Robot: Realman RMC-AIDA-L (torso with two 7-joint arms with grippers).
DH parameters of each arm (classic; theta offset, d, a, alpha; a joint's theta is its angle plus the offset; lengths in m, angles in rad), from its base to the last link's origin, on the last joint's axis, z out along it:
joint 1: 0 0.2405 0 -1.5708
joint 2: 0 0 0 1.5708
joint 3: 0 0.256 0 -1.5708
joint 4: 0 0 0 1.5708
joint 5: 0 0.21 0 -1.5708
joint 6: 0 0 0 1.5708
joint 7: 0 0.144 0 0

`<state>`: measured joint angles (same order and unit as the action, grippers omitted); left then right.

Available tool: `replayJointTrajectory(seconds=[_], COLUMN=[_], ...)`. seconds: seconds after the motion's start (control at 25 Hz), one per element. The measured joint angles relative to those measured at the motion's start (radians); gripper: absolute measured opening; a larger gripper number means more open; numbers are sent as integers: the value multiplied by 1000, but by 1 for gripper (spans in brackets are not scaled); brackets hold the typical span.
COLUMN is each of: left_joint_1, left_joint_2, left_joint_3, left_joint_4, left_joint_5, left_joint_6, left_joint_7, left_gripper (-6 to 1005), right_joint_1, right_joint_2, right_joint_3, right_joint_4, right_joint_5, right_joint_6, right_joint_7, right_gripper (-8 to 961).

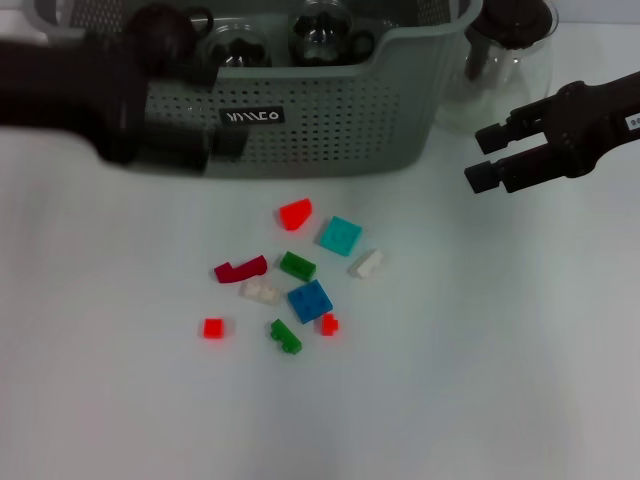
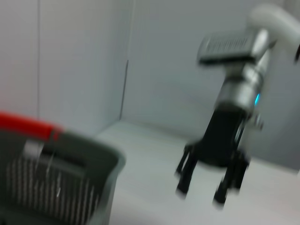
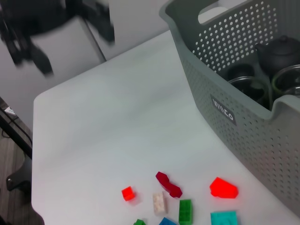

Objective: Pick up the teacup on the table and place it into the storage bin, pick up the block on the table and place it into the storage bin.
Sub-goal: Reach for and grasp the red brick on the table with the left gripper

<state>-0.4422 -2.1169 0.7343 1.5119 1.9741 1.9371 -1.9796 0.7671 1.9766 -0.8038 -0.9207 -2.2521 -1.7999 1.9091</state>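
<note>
Small blocks lie loose on the white bench (image 1: 500, 380), both tools above it.
Right tool (image 1: 487, 155), spread and empty, hovers beside the grey-green perforated storage bin (image 1: 330, 110); hard, light plastic blocks (image 1: 310, 300) lie below-left; pinch flat sides. Left tool (image 1: 215, 150) at the bin wall, open and empty.

Bin at the back, blocks out front

The storage bin (image 1: 330, 110) sits behind the scattered blocks (image 1: 295, 285); teacups (image 1: 325, 30) lie inside it, a glass teapot (image 1: 510, 45) stands just to its right, and my right gripper (image 1: 482, 155) hovers beside both.
</note>
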Motion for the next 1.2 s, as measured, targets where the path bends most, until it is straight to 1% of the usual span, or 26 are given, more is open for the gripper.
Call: replayJointTrajectory(seconds=[0.08,0.2,0.32,0.48,0.68,0.8,0.88,1.0,1.2], left_joint_1=[24,59,65,4,-81,-115,-123,-122,-135], left_joint_2=[-15,-42,-55,-52,-51,-50,-53,-55,-55], left_joint_3=[26,89,157,243,356,454,526,603,639], left_joint_4=[22,50,61,10,-94,-145,-158,-164,-208], left_joint_5=[65,163,261,416,568,670,729,762,762], left_joint_6=[1,2,-10,-65,-175,-226,-262,-313,-367], left_joint_7=[20,82,119,39,-82,-142,-172,-204,-214], left_gripper=[833,832,832,830,826,823,822,820,817], right_joint_1=[0,2,7,8,6,3,2,-3,-7], right_joint_2=[3,6,11,17,17,18,18,18,18], right_joint_3=[0,0,-5,-7,-8,-8,-8,-8,-8], right_joint_4=[8,29,43,47,49,49,49,49,49], right_joint_5=[0,0,0,-3,-4,-5,-5,-6,-6], right_joint_6=[4,8,11,10,10,10,10,10,11], right_joint_7=[-1,-4,-5,-6,-7,-7,-7,-7,-7], right_gripper=[686,686,686,686,686,686,686,685,685])
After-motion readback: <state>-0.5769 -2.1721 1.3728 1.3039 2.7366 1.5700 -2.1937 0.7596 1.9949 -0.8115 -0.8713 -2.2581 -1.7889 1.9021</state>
